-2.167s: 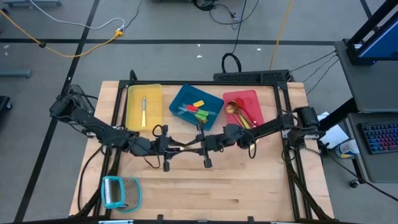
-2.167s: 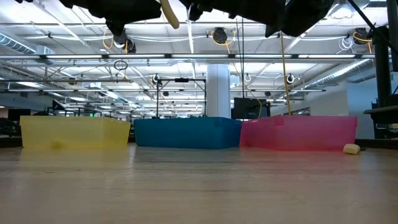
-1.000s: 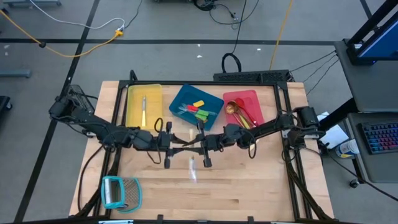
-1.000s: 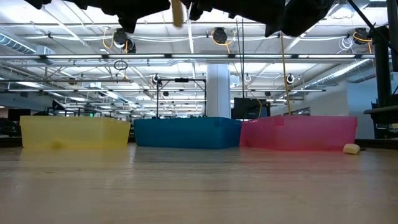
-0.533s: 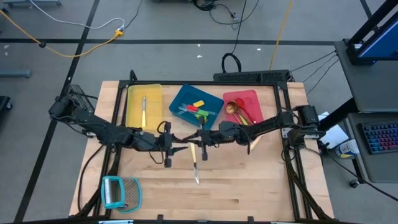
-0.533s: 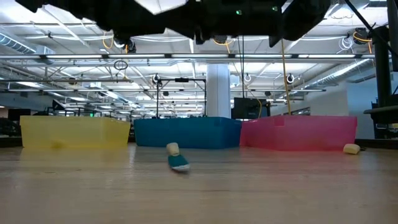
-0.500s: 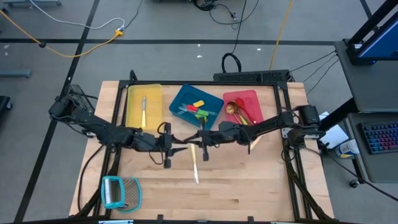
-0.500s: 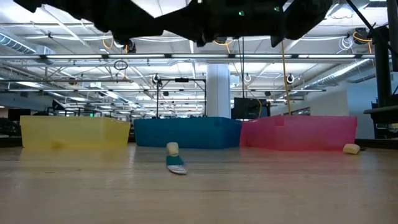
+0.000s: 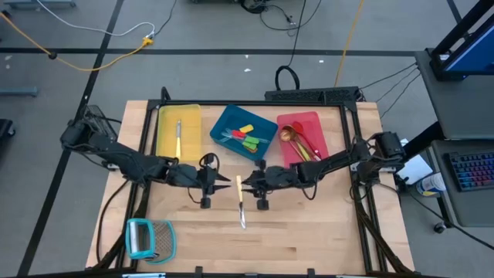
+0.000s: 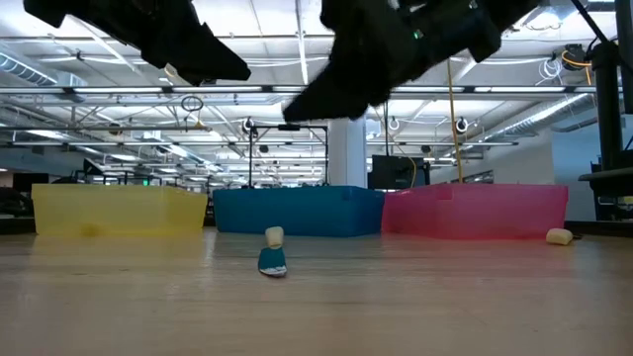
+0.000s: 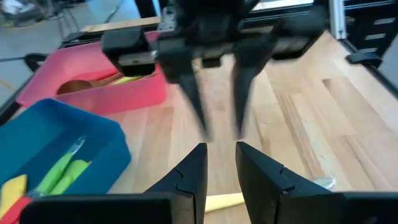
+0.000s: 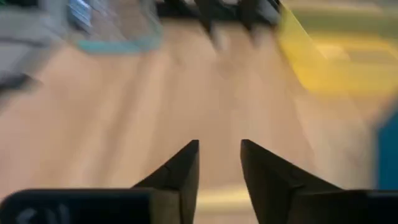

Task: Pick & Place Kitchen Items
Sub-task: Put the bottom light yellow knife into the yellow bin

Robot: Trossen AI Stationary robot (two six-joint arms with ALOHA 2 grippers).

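A cream-handled knife (image 9: 240,202) lies flat on the wooden table, handle (image 9: 238,185) toward the trays and blade toward the near edge. In the low view the knife (image 10: 273,251) shows end on. My left gripper (image 9: 225,182) hovers just left of the handle and my right gripper (image 9: 249,184) just right of it, tips facing each other. Both are above the table. The left wrist view shows my left gripper (image 11: 221,155) open and empty. The right wrist view shows my right gripper (image 12: 219,155) open and empty as well.
Three trays line the far side: yellow (image 9: 191,116) holding one knife, blue (image 9: 224,123) with green and yellow tools, red (image 9: 312,122) with spoons. A teal-framed grater (image 9: 149,238) lies near left. A small cream piece (image 10: 559,235) sits in front of the red tray, near its right end. Bare wood stretches across the near half.
The knife has dropped from up between the grippers onto the table and now lies still there. Both grippers have tipped downward, and the right one has also sunk toward the table.
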